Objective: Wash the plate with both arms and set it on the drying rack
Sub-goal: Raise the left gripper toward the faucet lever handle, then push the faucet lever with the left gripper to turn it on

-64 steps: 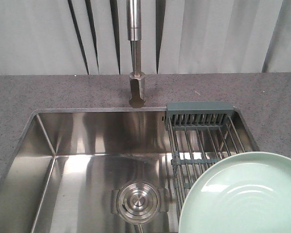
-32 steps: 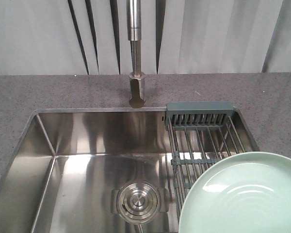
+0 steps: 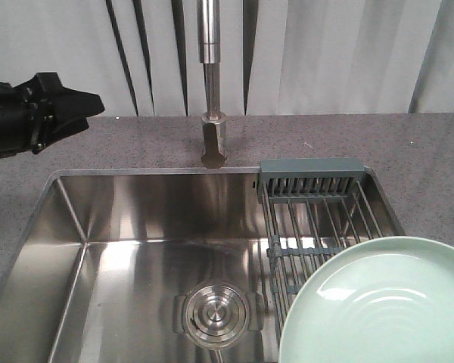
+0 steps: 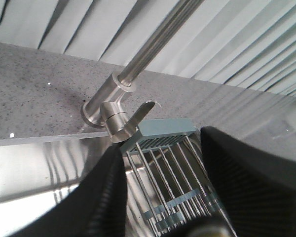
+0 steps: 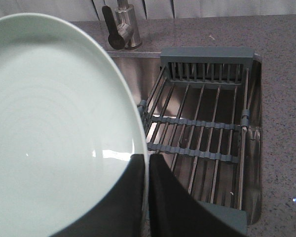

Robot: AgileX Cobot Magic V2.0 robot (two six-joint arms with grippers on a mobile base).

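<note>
The pale mint-green plate hangs over the near end of the drying rack, at the sink's right side. In the right wrist view my right gripper is shut on the plate's rim, one black finger on each face. The drying rack lies beneath and beyond it, with nothing on it. The right arm itself is out of the front view. My left gripper hovers above the counter at the far left, well away from the plate. Its fingers stand wide apart around nothing, so the left gripper is open and aimed toward the rack.
A steel faucet rises behind the sink, its lever facing the basin. A round steel drain sits in the basin floor. Grey speckled counter surrounds the sink, and pale blinds hang behind.
My left gripper has entered the front view from the left edge. The plate has barely shifted.
</note>
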